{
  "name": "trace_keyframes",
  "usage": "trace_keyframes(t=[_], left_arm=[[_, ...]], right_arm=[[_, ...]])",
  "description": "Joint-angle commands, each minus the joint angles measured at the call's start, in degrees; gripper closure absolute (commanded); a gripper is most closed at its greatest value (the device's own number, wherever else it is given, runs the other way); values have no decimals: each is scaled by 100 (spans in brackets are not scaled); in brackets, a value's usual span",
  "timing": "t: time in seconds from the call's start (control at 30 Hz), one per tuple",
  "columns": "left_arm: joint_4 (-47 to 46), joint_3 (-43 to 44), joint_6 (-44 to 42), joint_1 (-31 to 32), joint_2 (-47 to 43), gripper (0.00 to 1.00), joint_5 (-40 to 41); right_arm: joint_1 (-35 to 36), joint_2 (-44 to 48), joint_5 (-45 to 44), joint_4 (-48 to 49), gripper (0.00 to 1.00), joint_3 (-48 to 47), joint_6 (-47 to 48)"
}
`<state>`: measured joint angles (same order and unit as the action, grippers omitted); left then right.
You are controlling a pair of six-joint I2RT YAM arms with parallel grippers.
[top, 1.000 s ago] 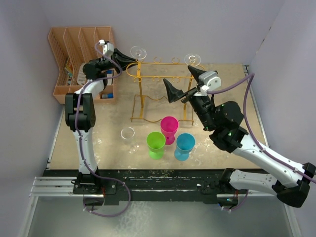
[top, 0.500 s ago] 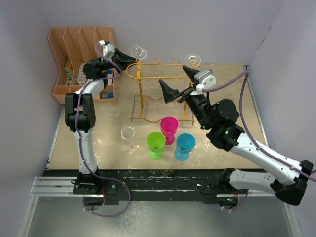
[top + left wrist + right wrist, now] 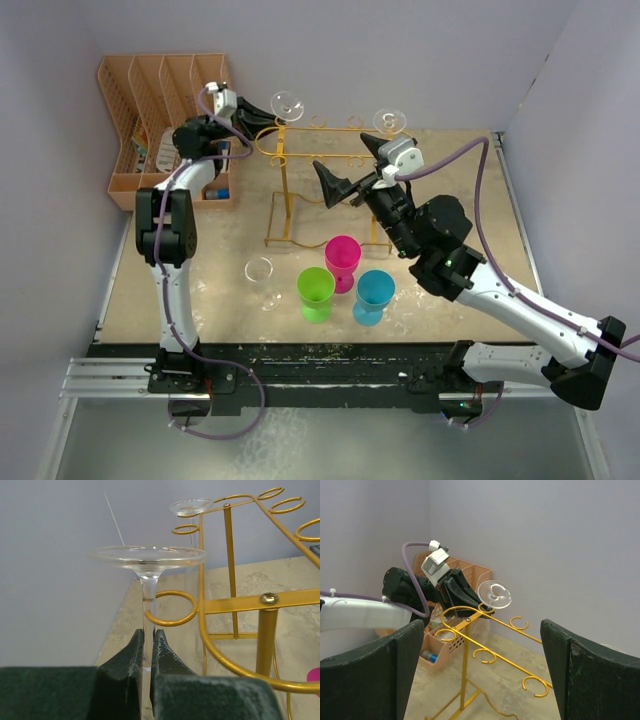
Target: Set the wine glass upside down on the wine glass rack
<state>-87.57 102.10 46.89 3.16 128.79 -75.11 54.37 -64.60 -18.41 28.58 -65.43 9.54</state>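
Observation:
A clear wine glass [image 3: 147,556] is held upside down, its round foot on top. My left gripper [image 3: 146,636] is shut on its stem, just below a ring loop at the back left corner of the gold wire wine glass rack [image 3: 231,602]. The stem stands at that loop's left edge. In the top view the foot [image 3: 287,102] is over the rack [image 3: 283,190], next to my left gripper [image 3: 262,108]. My right gripper [image 3: 342,152] is open and empty above the rack's middle. Its view shows the glass [image 3: 494,594] and the rack [image 3: 465,670] between its fingers [image 3: 370,672].
A second glass [image 3: 389,121] hangs at the rack's back right. Another clear glass [image 3: 262,275] stands on the table in front, left of green [image 3: 316,290], pink [image 3: 342,255] and blue [image 3: 374,293] cups. A peach-orange organiser [image 3: 135,100] stands at the back left.
My left gripper has shifted the glass slightly to the right, towards the rack's corner loop. My right arm has swung left, its open gripper now over the rack's middle.

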Motion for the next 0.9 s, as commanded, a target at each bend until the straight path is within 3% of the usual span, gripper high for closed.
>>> trace_keyframes(t=[0.0,0.53,0.63,0.7,0.73,0.87], left_arm=[[-687,-45,-357,87,-104,100,-14],[-693,-667,-755,88,-446,100,54],[-691,-812,-764,88,-467,80,112],[-691,-864,-758,88,-462,57,137],[-689,-881,-753,88,-470,51,137],[-687,-956,-831,88,-530,43,75]], right_arm=[[4,79,65,279,0,-238,-83],[-141,88,28,452,0,-93,-129],[-145,75,35,462,0,-84,-110],[-150,64,47,480,0,-76,-104],[-154,55,53,486,0,-75,-102],[-155,44,57,572,0,-46,-97]])
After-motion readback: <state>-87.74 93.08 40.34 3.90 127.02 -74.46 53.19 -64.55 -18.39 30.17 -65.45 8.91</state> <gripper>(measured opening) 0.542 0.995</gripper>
